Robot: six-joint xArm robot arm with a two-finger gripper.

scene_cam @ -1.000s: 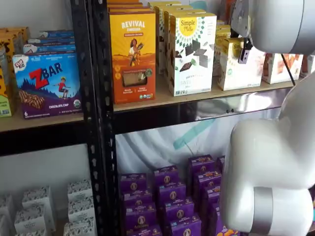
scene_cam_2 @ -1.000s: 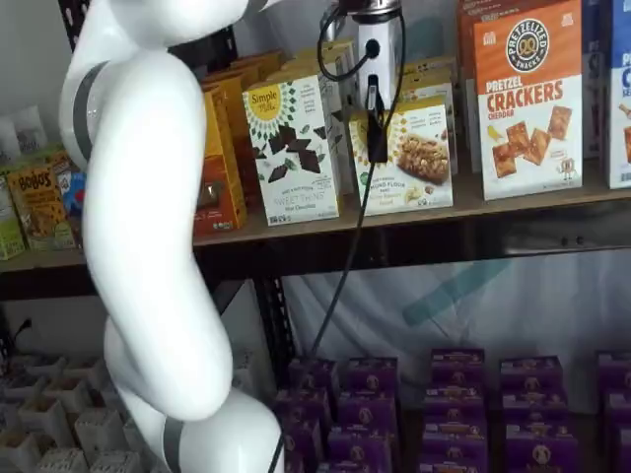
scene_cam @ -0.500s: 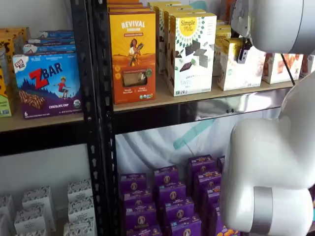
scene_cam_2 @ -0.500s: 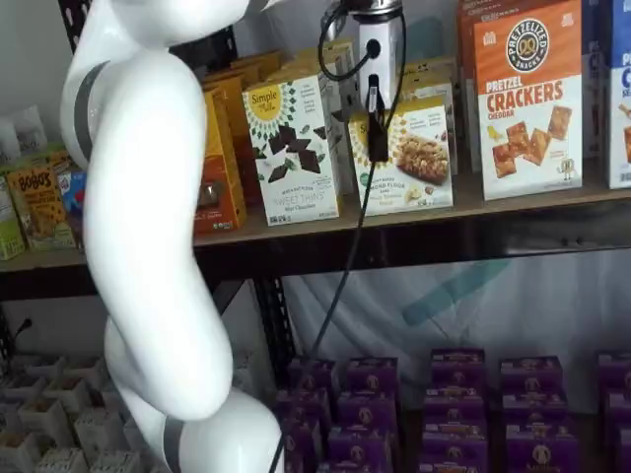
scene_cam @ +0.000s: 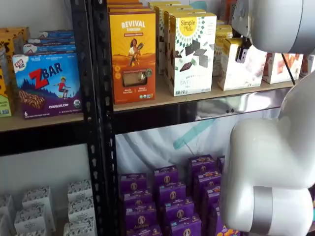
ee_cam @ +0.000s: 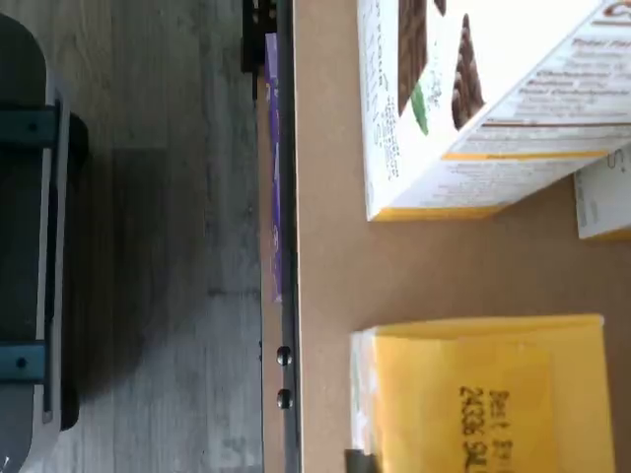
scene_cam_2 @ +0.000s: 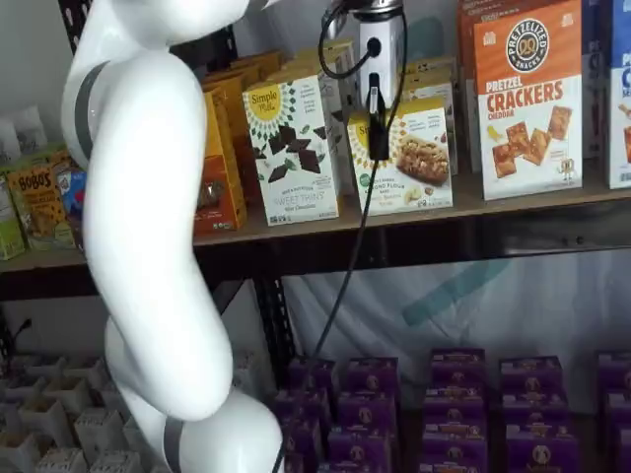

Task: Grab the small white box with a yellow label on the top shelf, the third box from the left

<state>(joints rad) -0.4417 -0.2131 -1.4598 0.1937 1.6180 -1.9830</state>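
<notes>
Shelving fills the room ahead, and on the top shelf (scene_cam_2: 493,205) the small box (scene_cam_2: 414,158) stands between a taller white carton (scene_cam_2: 293,148) and the crackers (scene_cam_2: 528,99). This looks like the grasp: the gripper (scene_cam_2: 378,128) hangs at its front face, side-on, so I cannot tell its opening. Next it must move the box; gaps beside it are narrow.
</notes>
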